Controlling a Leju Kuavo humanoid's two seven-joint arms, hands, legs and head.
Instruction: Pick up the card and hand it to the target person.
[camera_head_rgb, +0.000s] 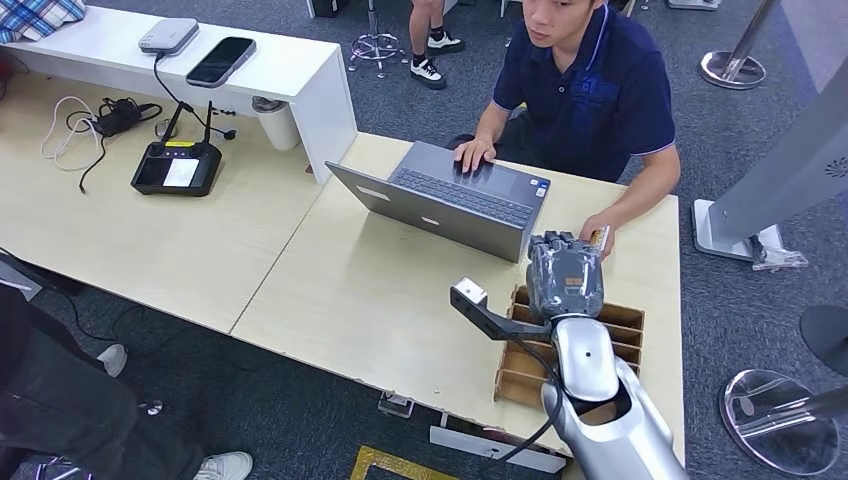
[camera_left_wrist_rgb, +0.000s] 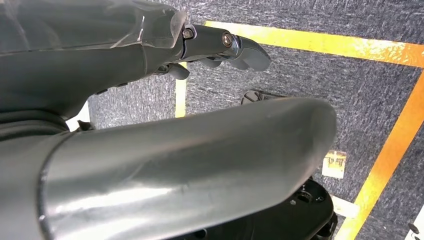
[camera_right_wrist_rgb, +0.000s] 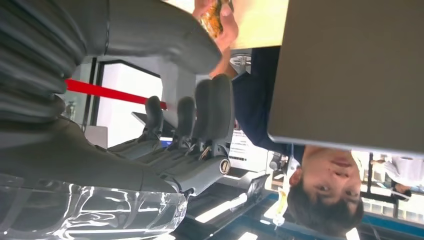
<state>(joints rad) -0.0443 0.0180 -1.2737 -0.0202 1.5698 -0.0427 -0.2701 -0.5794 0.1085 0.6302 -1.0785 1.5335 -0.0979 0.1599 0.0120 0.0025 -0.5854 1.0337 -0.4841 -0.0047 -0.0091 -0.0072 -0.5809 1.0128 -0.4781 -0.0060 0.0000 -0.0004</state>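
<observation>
The card (camera_head_rgb: 601, 238), small with orange and yellow print, is held in the seated person's hand (camera_head_rgb: 592, 226) at the far right of the table. My right hand (camera_head_rgb: 565, 275) is raised just in front of it, above the cardboard box. In the right wrist view its fingers (camera_right_wrist_rgb: 200, 112) stand upright and apart from the thumb (camera_right_wrist_rgb: 165, 35), with nothing between them. The card (camera_right_wrist_rgb: 215, 20) sits in the person's fingers just beyond the thumb tip. My left hand (camera_left_wrist_rgb: 220, 47) hangs at my side over the carpet, fingers stretched out and empty.
An open grey laptop (camera_head_rgb: 450, 200) stands on the wooden table (camera_head_rgb: 370, 290), with the person's other hand on its palm rest. A divided cardboard box (camera_head_rgb: 625, 325) lies under my right arm. A white counter (camera_head_rgb: 290, 70) holds a phone; a controller (camera_head_rgb: 178, 167) lies on the left table.
</observation>
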